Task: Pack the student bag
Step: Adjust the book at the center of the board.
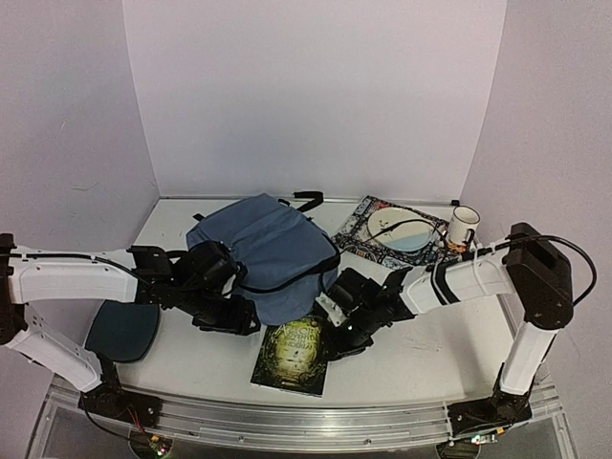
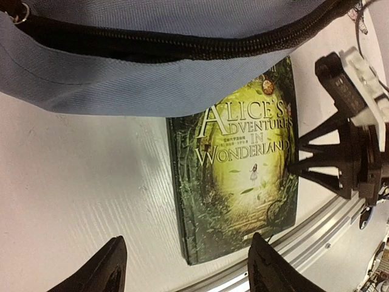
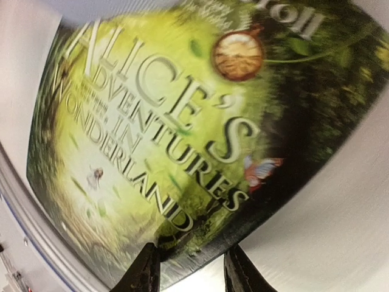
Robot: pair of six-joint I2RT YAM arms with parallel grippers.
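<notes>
The left claw [image 2: 187,240] is spread wide and holds nothing. It hovers over the bench [image 2: 73,194] just left of the book [image 2: 243,164], by the bag's [image 1: 268,251] near edge. The right claw [image 3: 191,249] has its fingers a little apart, with the tips at the book's right edge, and it grips nothing visible.

The book lies flat, cover up, close to the bench's near edge, and its far end is tucked under the bag. The bag sprawls mid-bench between the arms, with its black zipper [image 2: 182,45] along the near side.

A teal pad [image 1: 122,330] lies near left. A plate [image 1: 406,234] on a patterned mat [image 1: 359,225] and a mug [image 1: 464,225] sit far right.
</notes>
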